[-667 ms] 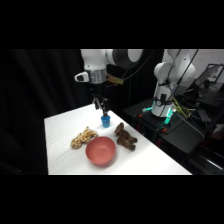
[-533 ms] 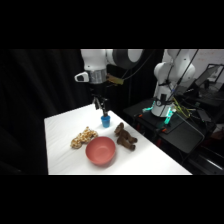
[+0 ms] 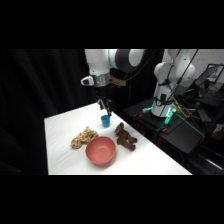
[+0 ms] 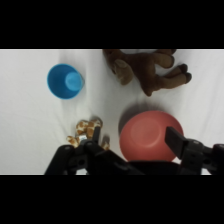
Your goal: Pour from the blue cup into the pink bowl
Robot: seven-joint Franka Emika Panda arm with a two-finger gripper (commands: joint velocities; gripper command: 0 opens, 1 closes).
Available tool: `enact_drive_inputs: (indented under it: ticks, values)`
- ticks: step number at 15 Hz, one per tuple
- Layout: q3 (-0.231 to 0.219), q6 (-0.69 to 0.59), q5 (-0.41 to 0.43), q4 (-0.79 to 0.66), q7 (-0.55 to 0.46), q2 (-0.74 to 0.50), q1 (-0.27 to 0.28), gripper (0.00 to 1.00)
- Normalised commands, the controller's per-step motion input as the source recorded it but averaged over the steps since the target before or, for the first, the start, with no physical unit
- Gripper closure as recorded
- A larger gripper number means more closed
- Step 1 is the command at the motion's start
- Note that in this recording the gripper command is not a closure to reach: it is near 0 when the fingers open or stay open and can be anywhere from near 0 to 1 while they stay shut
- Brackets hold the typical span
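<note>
**Gripper high above the table, nothing held**

From my side view, reading left to right: the table (image 3: 65,150) has its left edge against the dark, with a strip of bare white running down that side. Next comes one tan plush toy (image 3: 83,137), then one pink bowl (image 3: 100,150) just beside it and toward the front. Behind the bowl stands one blue cup (image 3: 105,120), upright, close to the table's far edge. To the right of the bowl lies one brown plush toy (image 3: 125,136), near the bowl's rim. Beyond it the table runs on bare toward the front right corner — the widest free stretch I see.

The gripper (image 3: 105,106) hangs high above the space between the cup and the bowl.

In my wrist view, left to right: the cup (image 4: 65,81) sits alone on open white cloth, the tan toy (image 4: 86,132) pokes out by the left finger, the bowl (image 4: 147,136) lies low between the fingers (image 4: 176,141), and the brown toy (image 4: 147,70) is across the top. The fingers stand wide apart and grasp nothing — one sits at each side of the bowl.
</note>
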Motion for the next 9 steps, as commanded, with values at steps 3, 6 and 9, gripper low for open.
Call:
enact_drive_inputs:
  ticks: [3, 6, 9]
  values:
    - [-0.075, 0.35, 0.211, -0.52, -0.22, -0.42, -0.089, 0.00]
    - [-0.097, 0.58, 0.297, -0.49, -0.31, -0.29, -0.091, 0.00]
    - [-0.076, 0.56, 0.292, -0.39, -0.37, -0.15, -0.065, 0.00]
